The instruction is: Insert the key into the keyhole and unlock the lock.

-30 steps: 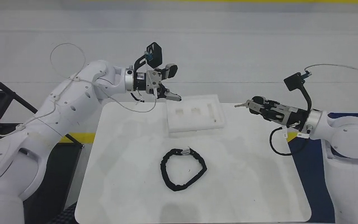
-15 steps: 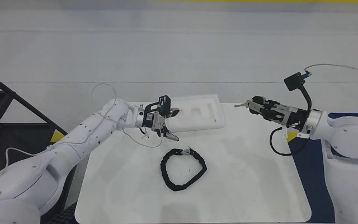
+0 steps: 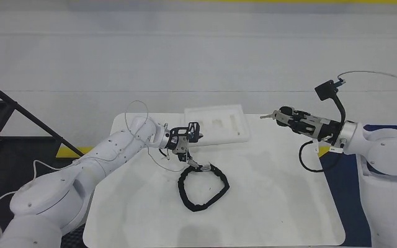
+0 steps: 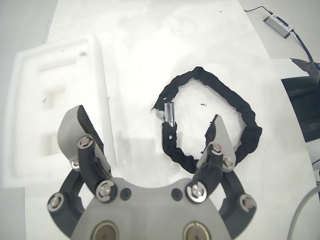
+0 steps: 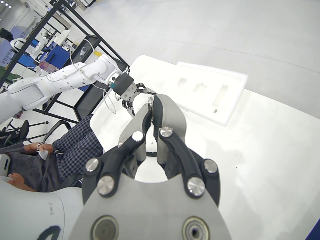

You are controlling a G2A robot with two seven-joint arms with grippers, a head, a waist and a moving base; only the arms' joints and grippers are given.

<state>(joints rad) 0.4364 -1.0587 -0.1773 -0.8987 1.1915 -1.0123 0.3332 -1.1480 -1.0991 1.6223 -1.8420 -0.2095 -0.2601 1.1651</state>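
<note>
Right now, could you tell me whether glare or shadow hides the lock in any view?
Left wrist view: the lock barrel shines but reads clearly, the chain throwing only faint shadow; top view: the left gripper hangs close beside it.

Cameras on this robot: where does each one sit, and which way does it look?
Top view: above the arms, looking down at the table; both arms show.
Left wrist view: on the left arm, looking down past the open left claw at the lock.
Right wrist view: on the right arm, looking across the table past the right claw, shut on the key.
Shared: both wrist views show the tray.
</note>
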